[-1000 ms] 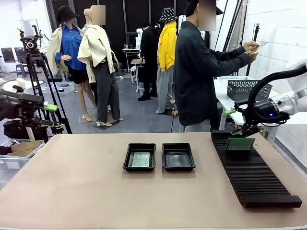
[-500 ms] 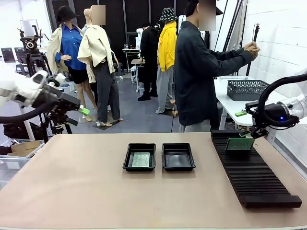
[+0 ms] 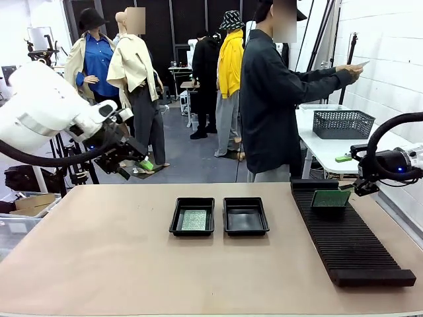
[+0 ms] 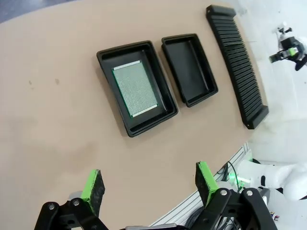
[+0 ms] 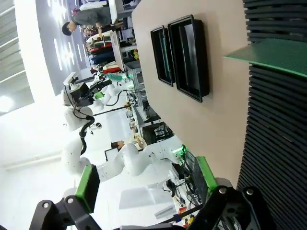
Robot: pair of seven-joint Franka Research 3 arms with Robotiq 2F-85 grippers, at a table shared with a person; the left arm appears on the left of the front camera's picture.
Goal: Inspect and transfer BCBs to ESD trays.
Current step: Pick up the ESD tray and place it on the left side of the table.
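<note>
Hovering spread and empty, my left tool (image 4: 147, 170) looks down at one BCB (image 4: 135, 89) lying in the left tray (image 4: 123, 47); my right tool (image 5: 144, 165), spread too, hangs near the other BCB (image 5: 273, 55) on the rack (image 5: 278, 120).

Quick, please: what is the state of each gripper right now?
Left gripper: open, holding nothing.
Right gripper: open, holding nothing.

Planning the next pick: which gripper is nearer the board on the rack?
Right. The right gripper hovers beside the board; the left gripper hangs far off, left of the trays.
</note>
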